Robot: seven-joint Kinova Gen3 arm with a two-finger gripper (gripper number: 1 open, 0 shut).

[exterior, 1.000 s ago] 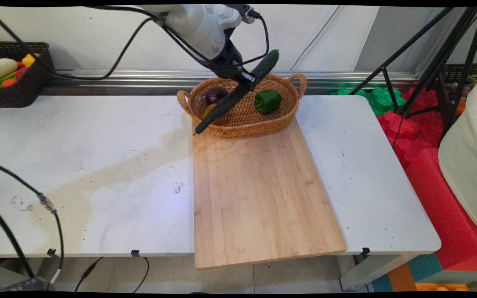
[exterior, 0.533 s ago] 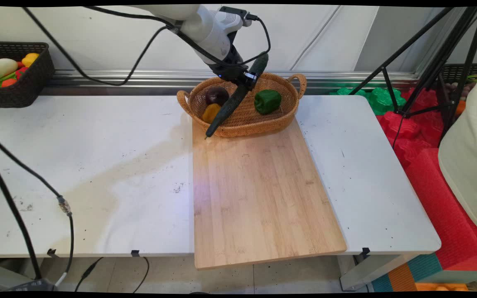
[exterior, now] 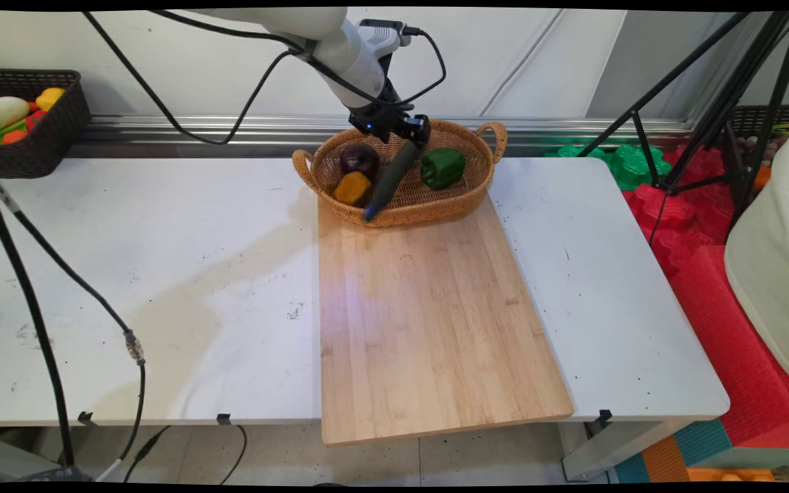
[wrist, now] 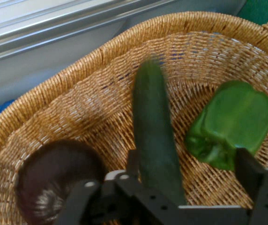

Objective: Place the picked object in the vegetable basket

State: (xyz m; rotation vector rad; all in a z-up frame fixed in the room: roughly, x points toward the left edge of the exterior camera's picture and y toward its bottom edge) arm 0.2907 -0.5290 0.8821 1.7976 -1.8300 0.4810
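Now we see our gripper point(exterior: 405, 133) spread wide, fingers clear of the cucumber point(exterior: 389, 179) lying in the wicker basket point(exterior: 435, 205) between eggplant point(exterior: 358, 157) and green pepper point(exterior: 443, 167).

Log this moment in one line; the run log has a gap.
claw open | nearest: cucumber in wicker basket | beside it: green pepper, purple vegetable

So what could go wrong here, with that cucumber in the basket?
The cucumber leans with its lower end on the near rim of the basket, so it might roll out onto the wooden board. The open gripper hangs close above the green pepper and could nudge it when it moves.
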